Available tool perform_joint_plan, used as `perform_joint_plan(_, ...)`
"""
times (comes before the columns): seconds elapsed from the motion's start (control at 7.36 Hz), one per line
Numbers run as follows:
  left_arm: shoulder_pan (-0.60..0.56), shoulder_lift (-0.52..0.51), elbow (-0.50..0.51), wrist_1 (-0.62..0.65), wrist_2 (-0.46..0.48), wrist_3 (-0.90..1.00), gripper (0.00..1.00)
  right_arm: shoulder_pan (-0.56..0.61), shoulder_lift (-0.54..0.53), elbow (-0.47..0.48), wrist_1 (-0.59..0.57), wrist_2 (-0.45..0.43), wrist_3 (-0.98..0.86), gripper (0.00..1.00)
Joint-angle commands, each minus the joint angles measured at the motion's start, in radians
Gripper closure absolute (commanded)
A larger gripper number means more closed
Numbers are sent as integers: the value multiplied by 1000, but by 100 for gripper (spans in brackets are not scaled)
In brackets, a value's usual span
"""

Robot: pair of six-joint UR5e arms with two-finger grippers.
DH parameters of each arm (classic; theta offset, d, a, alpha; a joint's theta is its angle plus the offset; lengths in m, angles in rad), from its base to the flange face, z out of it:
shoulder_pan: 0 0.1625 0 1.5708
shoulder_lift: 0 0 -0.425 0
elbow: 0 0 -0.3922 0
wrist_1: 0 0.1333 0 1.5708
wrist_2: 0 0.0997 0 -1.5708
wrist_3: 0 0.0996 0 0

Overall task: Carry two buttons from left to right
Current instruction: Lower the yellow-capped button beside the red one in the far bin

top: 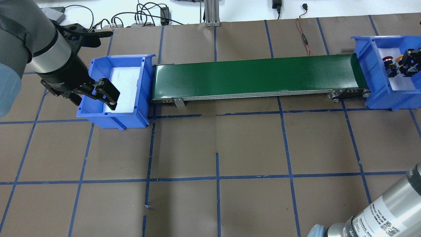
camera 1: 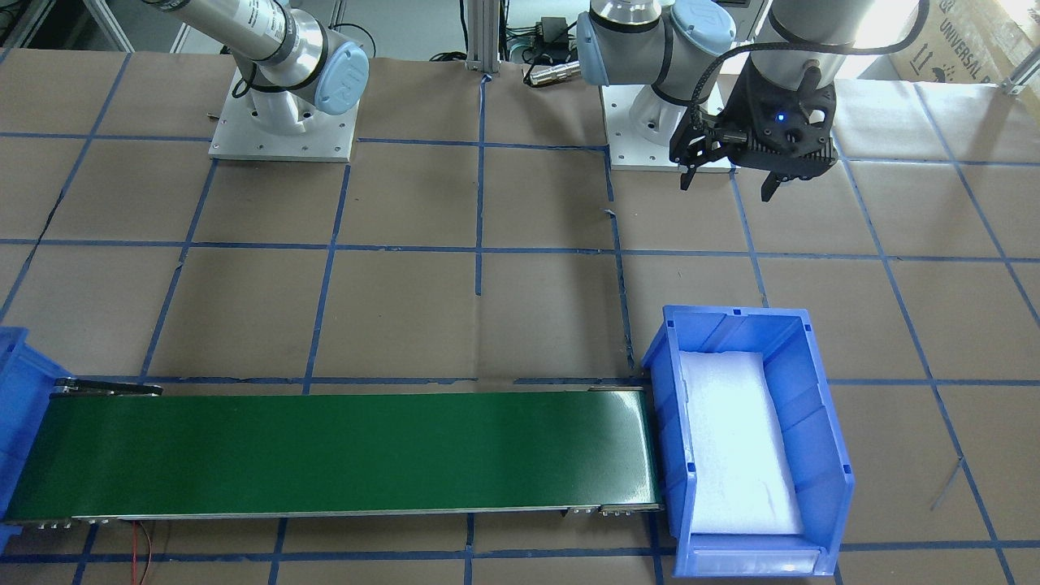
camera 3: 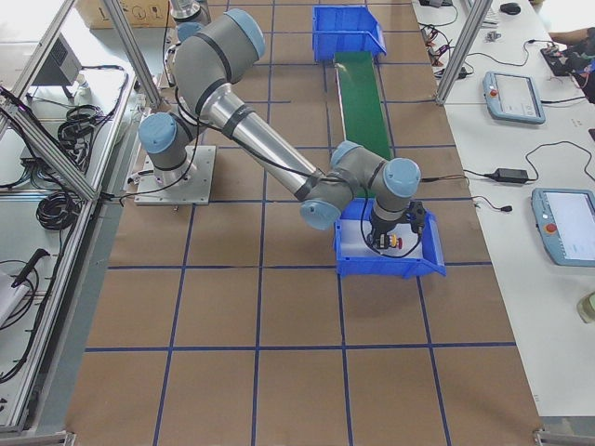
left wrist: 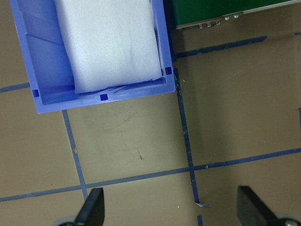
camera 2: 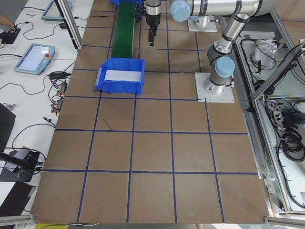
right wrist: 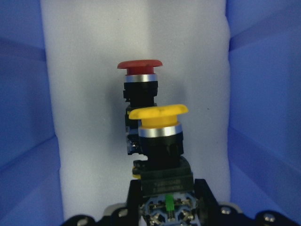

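Observation:
The red-capped button (right wrist: 139, 66) lies on the white foam in the right blue bin (top: 365, 65). The yellow-capped button (right wrist: 159, 117) is just in front of it, its black body between my right gripper's fingers. My right gripper (right wrist: 168, 186) is shut on the yellow button, low inside the bin; it also shows in the overhead view (top: 408, 62), next to the red cap (top: 387, 60) and yellow cap (top: 399, 58). My left gripper (camera 1: 727, 175) is open and empty, held above the table on the robot's side of the left blue bin (camera 1: 674, 406).
A green conveyor belt (top: 256, 74) runs between the two bins, and nothing lies on it. The left bin holds only a white foam pad (left wrist: 108, 42). Brown paper with blue tape lines covers the table (top: 250, 148).

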Motion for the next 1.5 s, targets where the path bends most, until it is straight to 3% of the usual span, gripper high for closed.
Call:
perform_joint_plan(0.0, -7, -13, 44, -69, 31, -11, 0, 22, 21, -28, -3, -5, 1, 95)
perform_joint_plan(0.54, -52, -24, 52, -62, 15, -125, 0, 22, 39, -52, 0, -16, -1, 94)
perform_joint_plan(0.68, -52, -27, 50, -60, -17, -127, 0, 22, 38, -52, 0, -17, -1, 91)
perform_joint_plan(0.95, -49, -24, 44, -58, -18, -112, 0, 22, 39, -52, 0, -47, -1, 65)
perform_joint_plan(1.36, -41, -24, 32, -28, -18, -110, 0, 22, 39, -52, 0, -41, -1, 61)
